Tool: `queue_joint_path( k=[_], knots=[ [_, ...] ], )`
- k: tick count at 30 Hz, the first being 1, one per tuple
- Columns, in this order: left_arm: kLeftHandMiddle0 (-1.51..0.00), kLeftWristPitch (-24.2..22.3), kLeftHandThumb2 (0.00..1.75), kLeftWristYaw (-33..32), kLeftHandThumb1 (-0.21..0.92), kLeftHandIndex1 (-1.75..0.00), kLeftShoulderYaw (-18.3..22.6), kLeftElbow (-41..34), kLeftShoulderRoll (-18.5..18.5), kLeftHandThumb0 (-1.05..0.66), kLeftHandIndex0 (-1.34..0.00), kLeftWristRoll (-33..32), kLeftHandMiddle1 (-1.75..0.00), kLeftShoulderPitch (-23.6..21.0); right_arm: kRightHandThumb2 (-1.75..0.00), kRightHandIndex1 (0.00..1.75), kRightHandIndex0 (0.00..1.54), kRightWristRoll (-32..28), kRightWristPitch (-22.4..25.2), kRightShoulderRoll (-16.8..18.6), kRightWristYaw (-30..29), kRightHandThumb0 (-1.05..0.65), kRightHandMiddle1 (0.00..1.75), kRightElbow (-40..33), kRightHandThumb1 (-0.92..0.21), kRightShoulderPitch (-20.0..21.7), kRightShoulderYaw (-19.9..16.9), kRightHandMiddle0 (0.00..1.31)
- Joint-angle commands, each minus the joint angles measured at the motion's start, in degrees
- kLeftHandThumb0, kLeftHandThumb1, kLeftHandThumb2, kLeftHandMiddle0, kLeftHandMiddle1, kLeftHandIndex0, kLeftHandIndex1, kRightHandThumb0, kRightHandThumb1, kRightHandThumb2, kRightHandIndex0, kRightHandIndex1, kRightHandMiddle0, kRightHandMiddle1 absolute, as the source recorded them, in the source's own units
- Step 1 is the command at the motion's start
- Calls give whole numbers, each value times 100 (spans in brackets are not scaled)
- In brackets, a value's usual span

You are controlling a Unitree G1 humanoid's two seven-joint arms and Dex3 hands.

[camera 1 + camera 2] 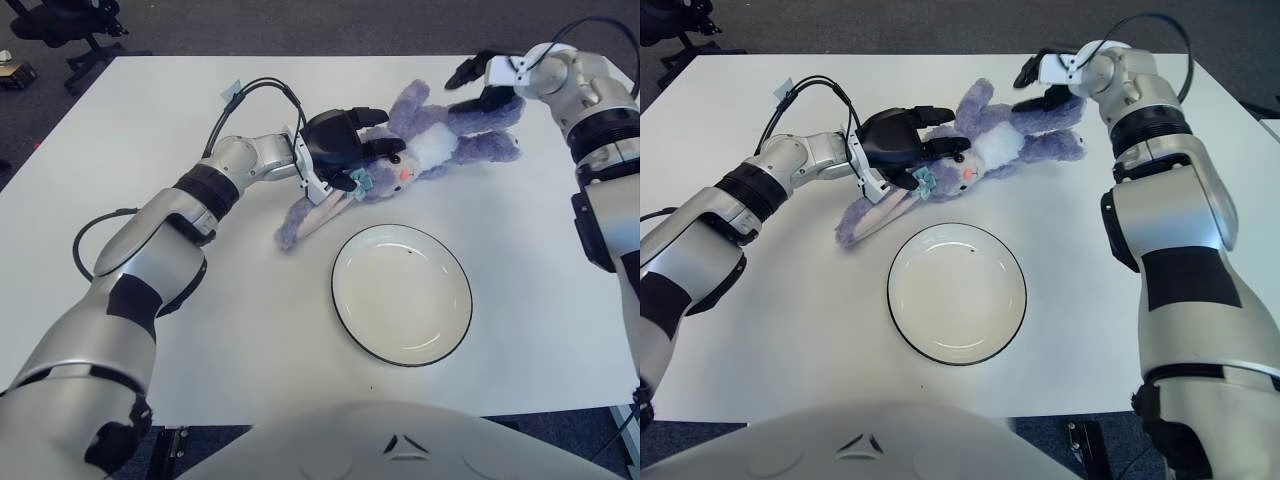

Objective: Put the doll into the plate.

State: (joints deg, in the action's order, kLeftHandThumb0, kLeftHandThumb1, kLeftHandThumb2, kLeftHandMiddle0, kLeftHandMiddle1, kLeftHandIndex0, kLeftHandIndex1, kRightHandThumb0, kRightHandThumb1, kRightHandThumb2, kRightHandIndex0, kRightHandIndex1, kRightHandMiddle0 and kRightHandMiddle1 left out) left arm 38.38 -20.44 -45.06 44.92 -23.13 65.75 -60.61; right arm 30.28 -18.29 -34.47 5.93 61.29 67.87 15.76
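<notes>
Open over the doll point(420, 150), the left hand point(345, 150) sits beyond the plate point(956, 292).

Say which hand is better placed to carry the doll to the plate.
Left. The left hand is open over the purple plush rabbit doll's head, just behind the white round plate; the right hand is open beyond its legs.

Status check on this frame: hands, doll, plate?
Left hand open over doll's head. Right hand open above its feet end. Doll flat on table, beside plate; path unobstructed.
</notes>
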Motion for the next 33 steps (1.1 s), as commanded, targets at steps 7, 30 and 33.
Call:
queue_joint_path(
  k=[7, 30, 33],
  knots=[
    [-30, 62, 113, 33, 92, 0, -150, 160, 4, -76, -36, 69, 0, -29, -63, 7, 62, 836, 634, -288, -2143, -57, 1, -1991, -92, -1346, -139, 57],
    [-30, 82, 113, -77, 92, 0, -220, 396, 67, -75, -35, 56, 0, -145, -76, 1, 55, 1045, -543, -1154, -2856, -58, 2, -3999, -92, -3475, -780, 58],
    [-30, 88, 113, -91, 92, 0, -234, 431, 79, -74, -34, 55, 0, -159, -73, 1, 57, 1141, -862, -1288, -2941, -58, 2, -4080, -92, -3664, -784, 58]
  ],
)
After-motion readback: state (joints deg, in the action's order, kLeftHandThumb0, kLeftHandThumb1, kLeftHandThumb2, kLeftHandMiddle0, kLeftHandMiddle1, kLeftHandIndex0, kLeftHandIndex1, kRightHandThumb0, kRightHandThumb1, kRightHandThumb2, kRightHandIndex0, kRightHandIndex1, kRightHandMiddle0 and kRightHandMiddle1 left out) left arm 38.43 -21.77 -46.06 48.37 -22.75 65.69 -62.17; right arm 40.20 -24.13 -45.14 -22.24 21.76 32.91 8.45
